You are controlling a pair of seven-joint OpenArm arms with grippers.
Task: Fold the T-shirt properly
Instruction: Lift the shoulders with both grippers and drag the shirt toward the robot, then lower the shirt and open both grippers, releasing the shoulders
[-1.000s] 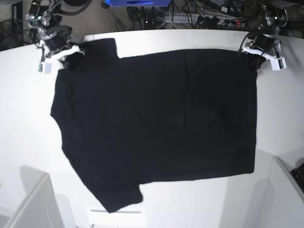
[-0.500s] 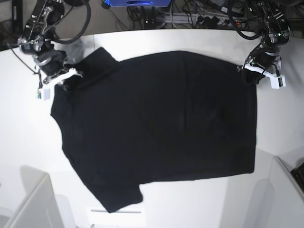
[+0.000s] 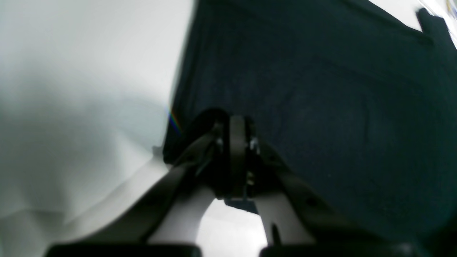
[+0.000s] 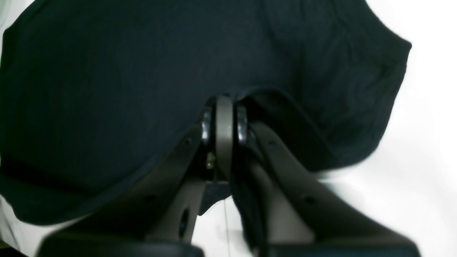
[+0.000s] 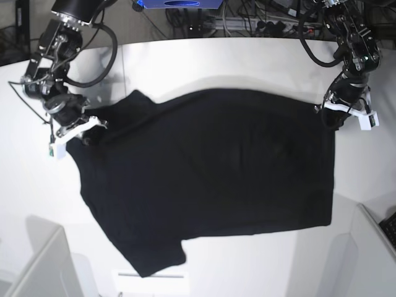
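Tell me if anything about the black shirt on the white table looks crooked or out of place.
The black short-sleeved cloth T-shirt lies skewed on the white table. Its far edge is lifted off the surface, pinched at one corner by the left gripper and near the far sleeve by the right gripper. No tears or spills show.

Bright, even light from above washes the glossy white tabletop [image 5: 247, 59] almost to pure white in the base view, where straight edges bow near the corners. The large black cloth T-shirt [image 5: 210, 179] reads as a flat dark mass, its folds barely visible. Both wrist views are soft and smeared; the near gripper parts are out of focus. A broad grey shadow lies on the table in the left wrist view.
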